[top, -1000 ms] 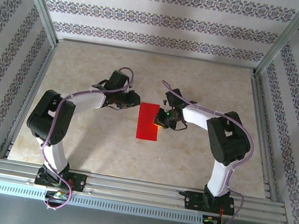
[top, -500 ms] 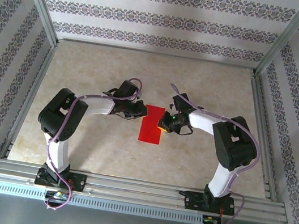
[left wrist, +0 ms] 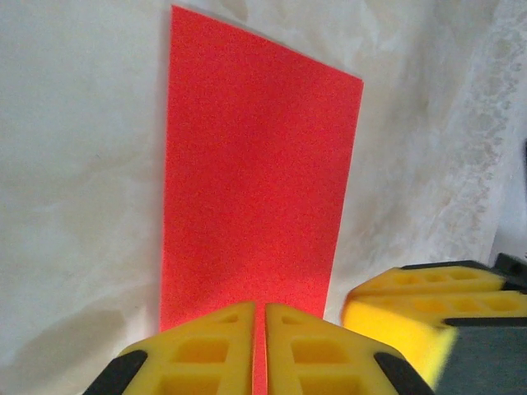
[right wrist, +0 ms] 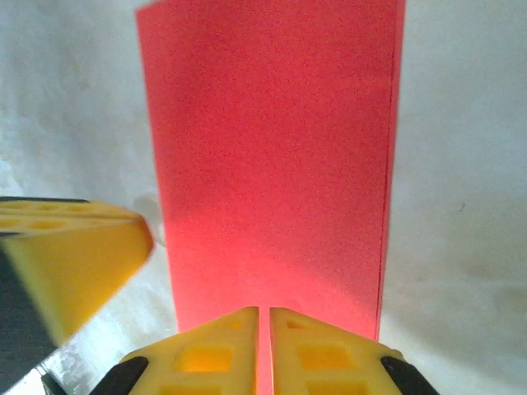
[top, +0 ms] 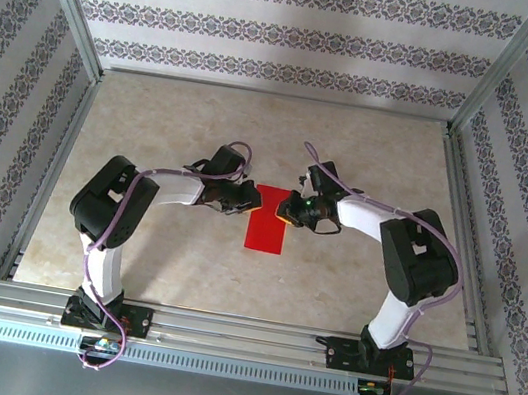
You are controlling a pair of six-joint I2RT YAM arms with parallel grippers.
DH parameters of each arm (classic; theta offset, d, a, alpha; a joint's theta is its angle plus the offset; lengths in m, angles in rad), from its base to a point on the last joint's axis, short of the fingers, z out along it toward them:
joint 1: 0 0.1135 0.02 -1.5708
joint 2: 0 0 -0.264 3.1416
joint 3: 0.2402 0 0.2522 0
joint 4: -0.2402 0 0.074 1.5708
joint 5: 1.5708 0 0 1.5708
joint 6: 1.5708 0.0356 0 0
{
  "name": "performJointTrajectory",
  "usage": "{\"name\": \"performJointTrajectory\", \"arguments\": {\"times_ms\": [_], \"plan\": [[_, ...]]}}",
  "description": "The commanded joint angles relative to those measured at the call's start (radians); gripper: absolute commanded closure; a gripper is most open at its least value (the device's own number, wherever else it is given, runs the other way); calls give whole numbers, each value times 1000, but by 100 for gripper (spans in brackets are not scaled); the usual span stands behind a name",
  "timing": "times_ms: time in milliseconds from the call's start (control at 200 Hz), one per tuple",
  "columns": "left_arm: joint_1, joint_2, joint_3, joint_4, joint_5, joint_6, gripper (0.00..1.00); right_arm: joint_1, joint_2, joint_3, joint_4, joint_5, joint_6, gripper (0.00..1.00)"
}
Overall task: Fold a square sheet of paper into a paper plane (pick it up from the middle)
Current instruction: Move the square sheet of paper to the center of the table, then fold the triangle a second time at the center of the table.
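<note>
The square sheet of paper point(top: 267, 220) is bright red and lies flat on the table as a narrow rectangle, a doubled edge along one long side point(right wrist: 384, 164). No paper plane is in view. My left gripper point(top: 246, 200) is shut at the sheet's far left edge, its yellow tips over the paper point(left wrist: 255, 181) in the left wrist view point(left wrist: 264, 317). My right gripper point(top: 287, 209) is slightly open at the far right edge, tips over the paper point(right wrist: 272, 164) in its own view point(right wrist: 264, 321). Whether either pinches the sheet I cannot tell. The two grippers face each other across it.
The table is pale marbled beige point(top: 175, 122), fenced by aluminium rails point(top: 463, 221) and patterned walls. The other arm's yellow finger shows at the side of each wrist view point(left wrist: 420, 304) point(right wrist: 66, 263).
The left gripper has swung right to the sheet's far left edge and closed. The right gripper has risen slightly. The sheet sits slightly further right.
</note>
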Motion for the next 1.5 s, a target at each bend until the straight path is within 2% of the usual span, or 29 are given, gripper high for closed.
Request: {"name": "performJointTrajectory", "arguments": {"times_ms": [0,110,240,520,730,884,1149,1499], "plan": [[-34,-10,-6,28,7,-27,88,-25,-79,-47,17,70,-4,85],[-49,-24,-36,24,-4,-45,88,-37,-155,-94,19,130,-9,74],[-57,-36,-80,58,-12,-75,88,-50,-194,-125,2,121,-17,64],[-57,-27,-106,63,-76,-104,88,-63,-216,-173,14,56,18,57],[-53,-42,-136,58,-150,-120,88,-62,-201,-186,18,-28,59,57],[-53,-35,-151,71,-155,-155,88,-46,-184,-202,16,-106,124,61],[-53,-8,-173,76,-151,-211,88,2,-159,-206,-34,-114,147,62],[-54,1,-176,63,-150,-215,88,30,-105,-196,-51,-124,134,63]]}}
